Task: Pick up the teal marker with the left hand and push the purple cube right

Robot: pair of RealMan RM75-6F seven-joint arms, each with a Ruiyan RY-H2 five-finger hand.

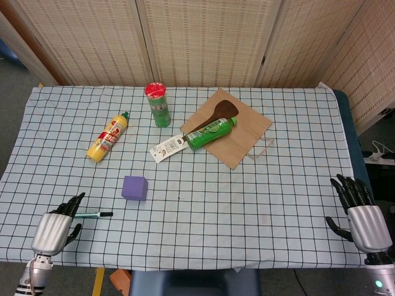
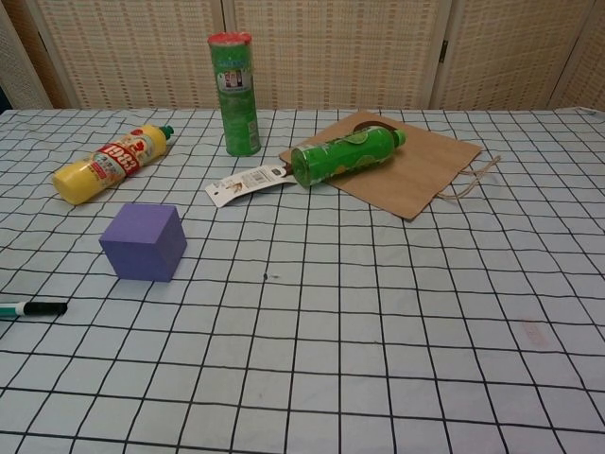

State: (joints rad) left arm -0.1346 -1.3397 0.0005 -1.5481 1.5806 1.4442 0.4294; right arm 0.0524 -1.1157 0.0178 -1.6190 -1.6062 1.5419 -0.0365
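The teal marker [image 1: 92, 214] with a black cap lies flat on the checked cloth near the front left; the chest view shows its capped end [image 2: 33, 308] at the left edge. The purple cube [image 1: 134, 187] [image 2: 143, 242] sits just behind and right of it. My left hand [image 1: 54, 229] hovers low at the marker's left end, fingers apart and holding nothing, fingertips close to the marker's tail. My right hand [image 1: 361, 211] is open at the table's front right corner, far from both objects. Neither hand shows in the chest view.
A yellow sauce bottle [image 1: 107, 136] lies at the left. A green canister with a red lid [image 1: 158, 104] stands at the back. A green bottle [image 1: 210, 132], a wooden spoon [image 1: 213, 116] with a tag and a brown paper bag [image 1: 237, 132] lie right of centre.
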